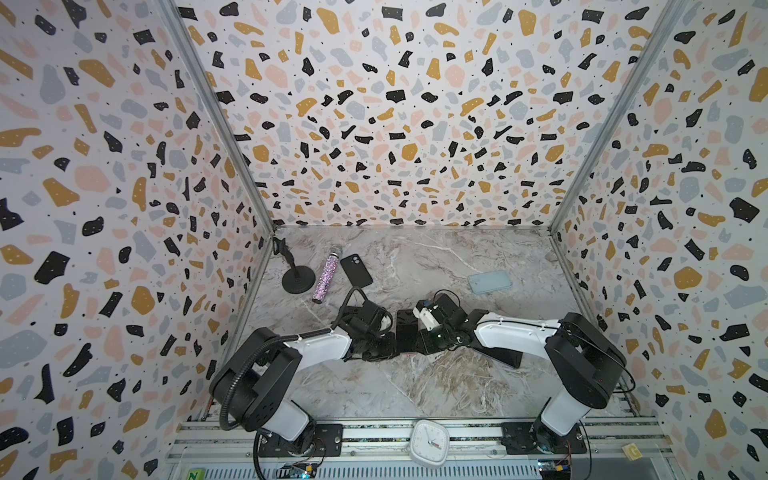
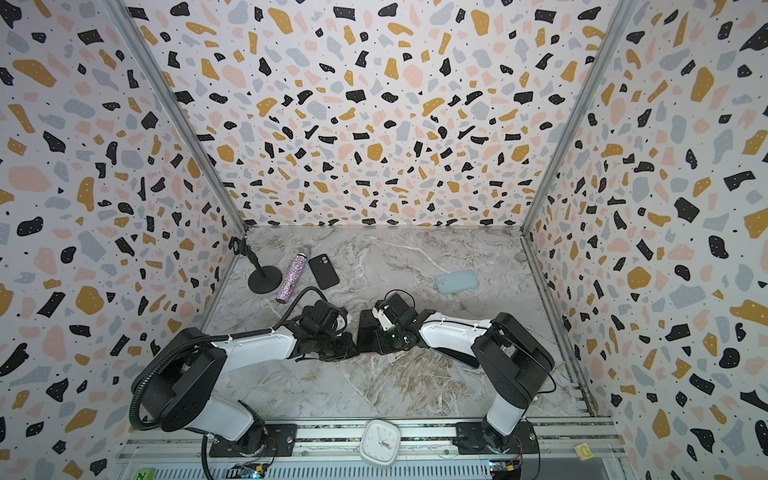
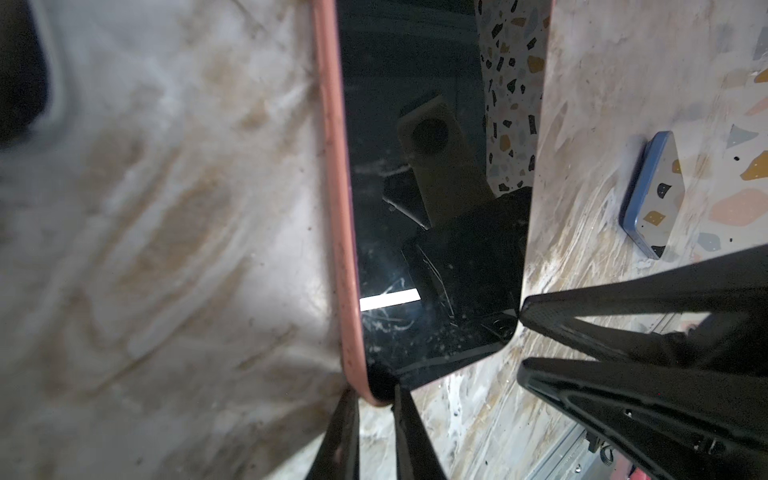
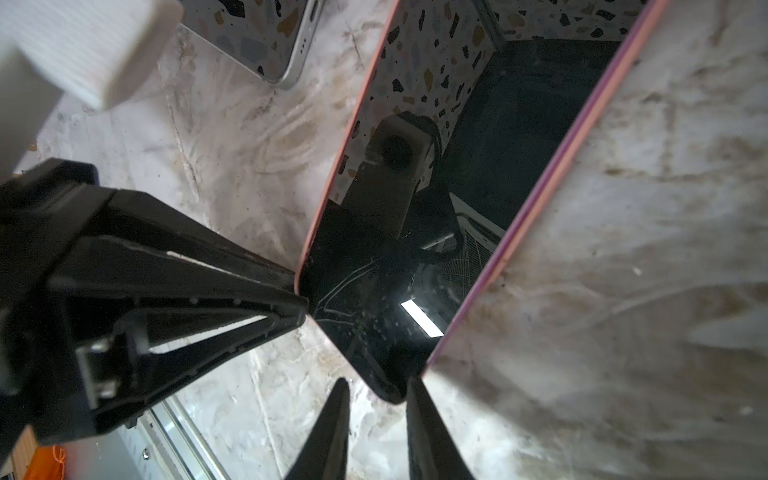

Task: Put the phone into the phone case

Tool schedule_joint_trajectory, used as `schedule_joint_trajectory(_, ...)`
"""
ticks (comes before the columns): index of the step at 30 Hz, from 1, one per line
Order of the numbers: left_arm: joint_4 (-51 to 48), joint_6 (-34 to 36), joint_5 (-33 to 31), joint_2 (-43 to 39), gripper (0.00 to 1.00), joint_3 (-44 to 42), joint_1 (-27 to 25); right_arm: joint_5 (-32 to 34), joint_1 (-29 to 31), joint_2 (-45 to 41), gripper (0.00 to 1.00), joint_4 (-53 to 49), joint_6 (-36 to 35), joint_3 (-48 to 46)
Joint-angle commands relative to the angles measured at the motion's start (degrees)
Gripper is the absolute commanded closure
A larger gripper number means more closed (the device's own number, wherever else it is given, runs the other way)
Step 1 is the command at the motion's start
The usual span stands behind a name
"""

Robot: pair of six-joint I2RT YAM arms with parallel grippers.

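Both top views bury the pink-rimmed phone (image 1: 406, 332) between the arms (image 1: 320, 343); wrist views show the left gripper (image 3: 375, 390) pinching one corner; right gripper (image 4: 377, 379) narrow astride another, grip uncertain.

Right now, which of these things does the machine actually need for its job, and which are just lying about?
Needed for the job:
phone; pink case; left end effector; right end effector.

Just lying about:
glittery microphone; black stand; black phone or case; light blue phone; white clock.
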Motion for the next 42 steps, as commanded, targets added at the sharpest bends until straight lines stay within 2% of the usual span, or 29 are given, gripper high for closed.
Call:
schedule_joint_trajectory(1,-0.55,1.38,-1.52,1.62,0.85,-0.82,0.54,0.64,0.19,0.09,0.74,-0.94,0.09,0.31)
schedule_joint_trajectory(7,-1.76,2.47,-2.63,2.18,0.84,0.25,0.63,4.51,0.2,-0.47,0.73,-3.92,-0.34,1.17)
schedule_joint_trajectory(17,-3.49,4.05,-4.79,2.06,0.73,2.36,1.12,2.53,1.1,1.56,0.74,-2.77,-0.57,2.45)
schedule_joint_trajectory(22,-0.07,1.95,-3.94,2.47,0.69,2.31,2.04,2.09,1.52,2.57,0.77,-2.33,-0.76,2.72)
schedule_joint_trajectory(27,1.65,1.57,-3.26,3.54,0.69,1.44,2.05,2.42,1.87,2.78,0.79,-2.65,-1.26,3.35)
schedule_joint_trajectory(35,4.81,0.06,-1.45,3.92,0.76,-0.32,2.04,2.96,2.41,3.02,0.82,-2.94,-1.57,4.26)
schedule_joint_trajectory(42,7.27,-1.38,0.04,3.62,0.77,-2.54,1.82,0.44,3.42,5.55,0.85,-1.25,-1.82,5.38)
